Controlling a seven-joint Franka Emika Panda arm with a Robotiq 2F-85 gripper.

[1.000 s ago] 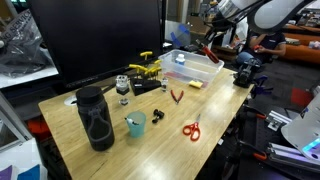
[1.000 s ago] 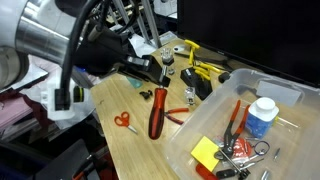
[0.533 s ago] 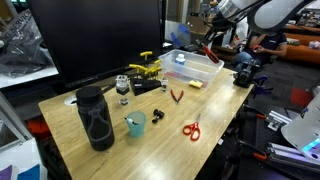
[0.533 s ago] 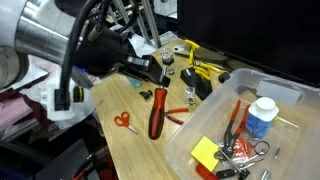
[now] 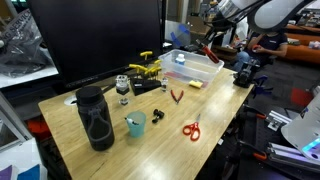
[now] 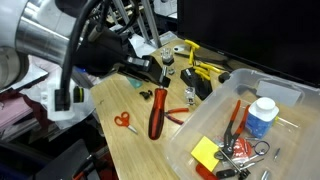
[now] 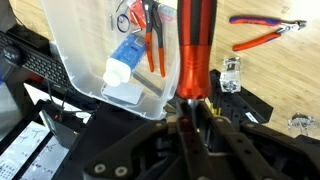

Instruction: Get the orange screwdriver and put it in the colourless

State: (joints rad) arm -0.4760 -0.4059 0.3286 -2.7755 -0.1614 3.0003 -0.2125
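stillness: orange screwdriver (image 6: 157, 112) gripped in the air, short of the clear plastic bin (image 6: 290, 95)

nothing has shifted over the last second: arm, tool and bin sit at the same spots in every view. the gripper (image 7: 190, 112) is clamped on one end of the screwdriver, whose red-orange handle (image 7: 196, 50) runs up the middle of the wrist view. in an exterior view the tool hangs upright at centre frame above the wooden table (image 6: 125, 145), clear of the surface, with the bin to its lower right. in the wrist view the bin (image 7: 70, 50) fills the upper left, holding a blue-and-white bottle (image 7: 125, 62) and other tools, and the handle lies just beside its near wall, not over the opening. red-handled pliers (image 7: 265, 30) lie on the table at upper right.

so the pick looks done and the carry paused. my judgement: a sideways move over the bin comes before any release, or the tool would land on the table.
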